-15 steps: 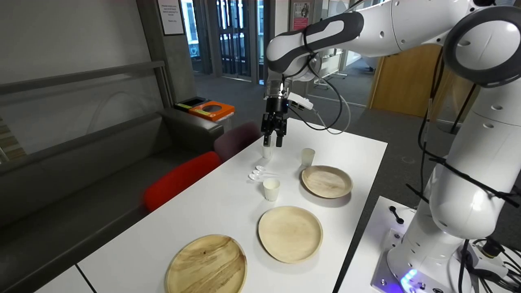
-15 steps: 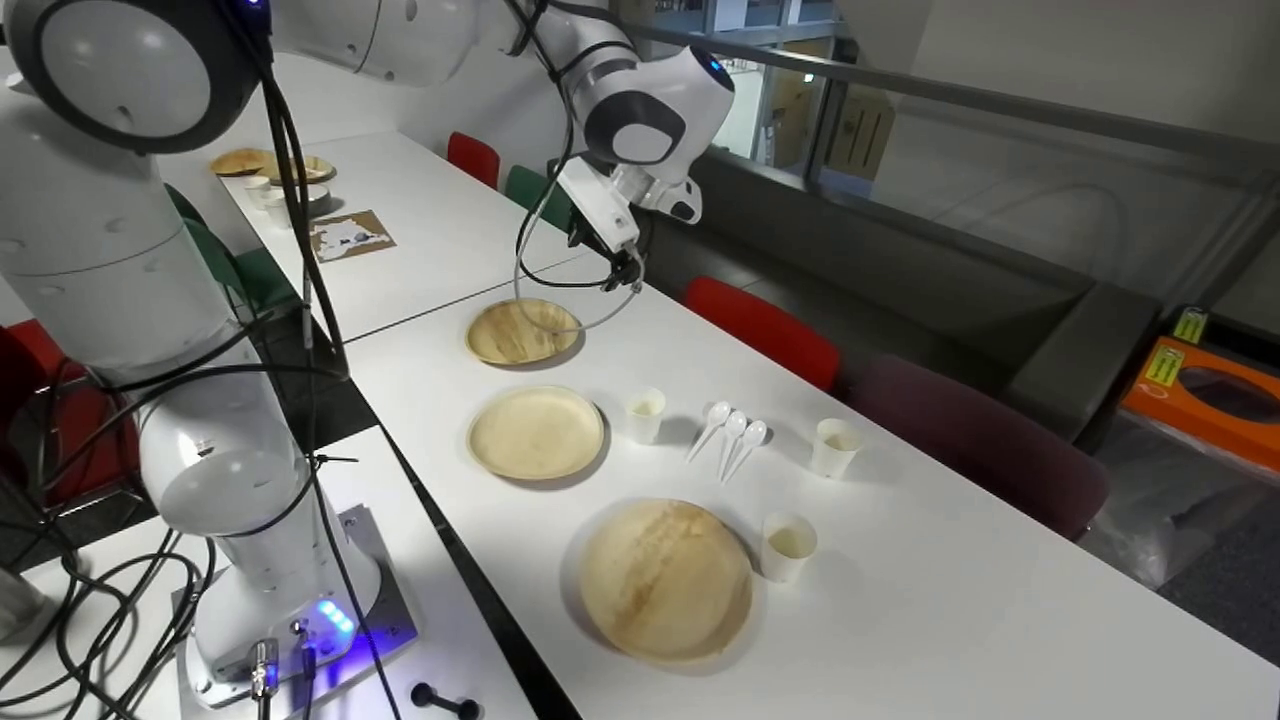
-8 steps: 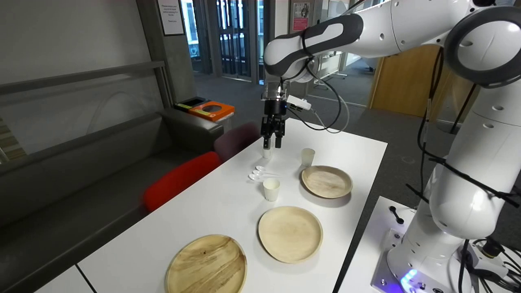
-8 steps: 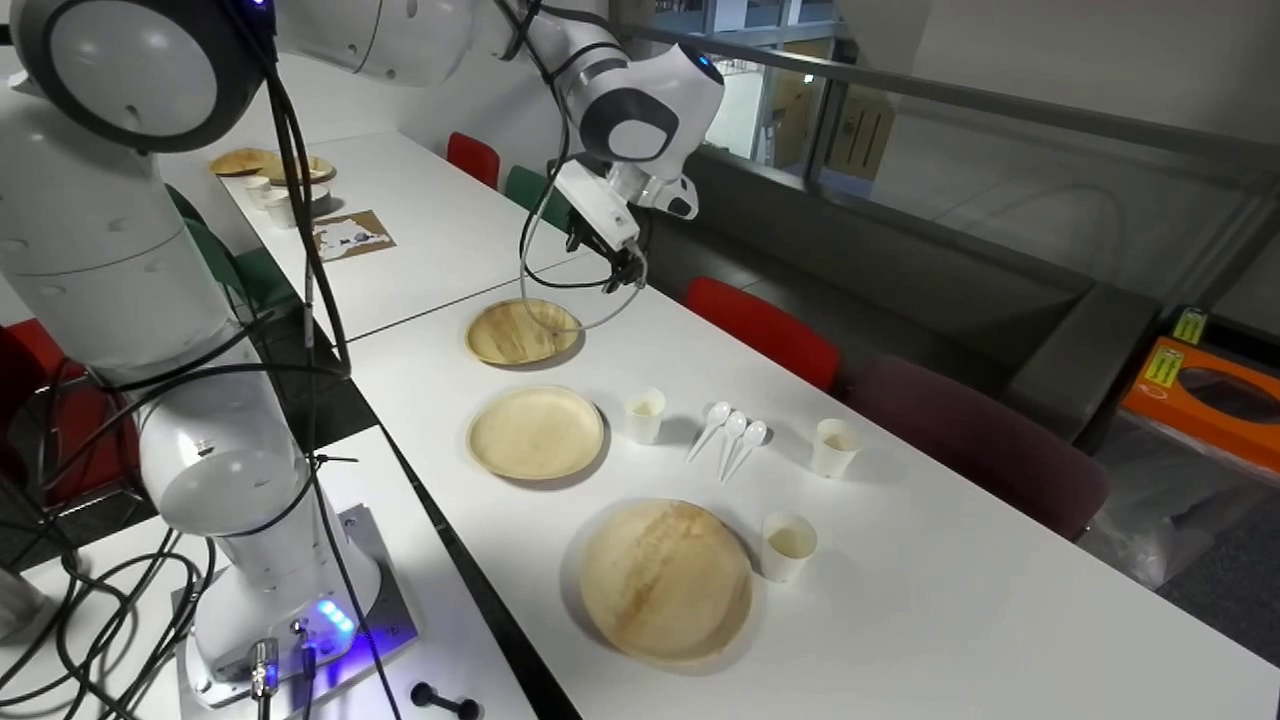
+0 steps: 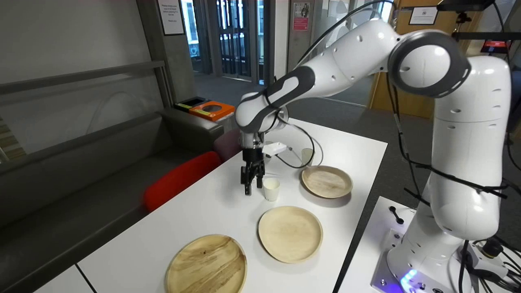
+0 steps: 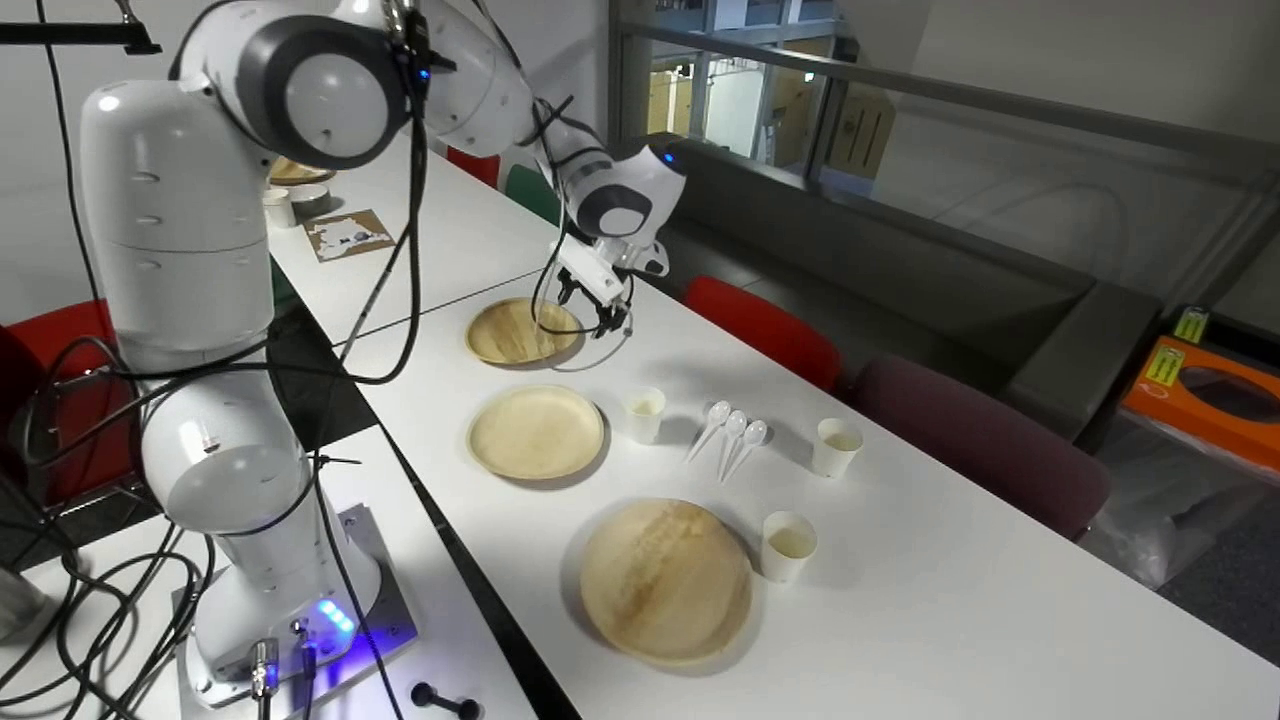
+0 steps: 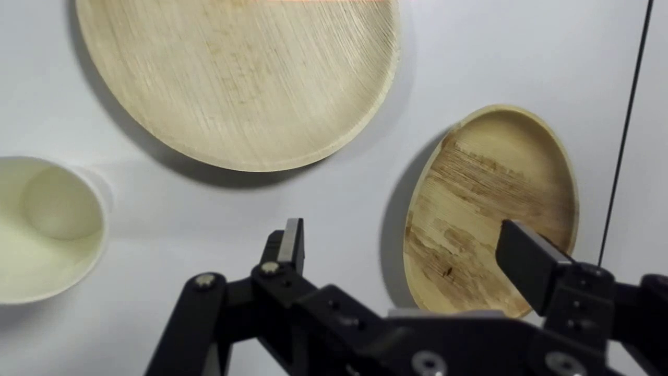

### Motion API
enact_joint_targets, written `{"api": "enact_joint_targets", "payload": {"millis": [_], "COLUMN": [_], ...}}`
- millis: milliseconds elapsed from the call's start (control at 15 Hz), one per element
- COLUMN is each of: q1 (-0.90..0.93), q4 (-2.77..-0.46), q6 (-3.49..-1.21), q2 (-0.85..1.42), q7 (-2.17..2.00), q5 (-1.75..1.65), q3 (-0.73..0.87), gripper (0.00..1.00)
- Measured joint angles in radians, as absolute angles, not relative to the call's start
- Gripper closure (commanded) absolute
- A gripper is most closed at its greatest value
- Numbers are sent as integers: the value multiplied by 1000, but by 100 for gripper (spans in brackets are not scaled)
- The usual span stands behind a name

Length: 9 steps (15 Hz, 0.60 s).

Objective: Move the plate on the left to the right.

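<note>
Streaky-grained plate (image 5: 206, 266) lies on the white table (image 5: 138, 262), near the dark seam (image 5: 86, 279) and beside the paler plate (image 5: 290, 235) without touching it; we judge the reach to be the step in hand, since our gripper (image 5: 254, 188) hangs near a pale cup (image 5: 272, 189), jaws spread and holding nothing. Next, we think, the move calls for crossing to the streaky one and lowering a jaw either side of its rim. Past the table's edge we see a red chair (image 5: 183, 179) and, behind it, a dark sofa (image 5: 101, 162).
</note>
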<state>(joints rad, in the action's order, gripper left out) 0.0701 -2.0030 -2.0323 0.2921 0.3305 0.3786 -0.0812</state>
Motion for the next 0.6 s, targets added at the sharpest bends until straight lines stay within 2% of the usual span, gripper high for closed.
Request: {"api": "enact_joint_targets", "payload": {"millis": [333,600], "q1": [90,93], "q4": [-1889,-1821], "q6": [-2094,-2103], "q2": [534,610], "q7": [331,331], "q5": [378,374], "q3": [-159,-197], "gripper": [1,3]}}
